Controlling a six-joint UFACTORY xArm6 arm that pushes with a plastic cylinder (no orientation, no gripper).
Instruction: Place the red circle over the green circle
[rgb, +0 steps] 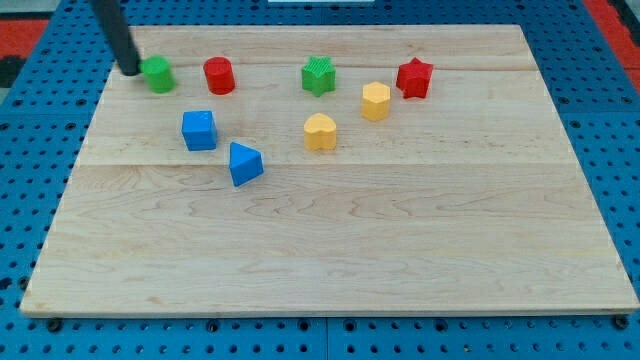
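The red circle (219, 75) stands on the wooden board near the view's top left. The green circle (158, 74) stands just to its left, with a small gap between them. My tip (130, 71) rests on the board right at the green circle's left side, touching or nearly touching it. The dark rod rises from there toward the view's top left.
A green star (318, 76), a red star (414, 78) and a yellow hexagon (375, 101) lie along the top right. A yellow heart (320, 132), a blue cube (199, 130) and a blue triangle (244, 164) lie lower. The board's left edge (88, 130) is close to my tip.
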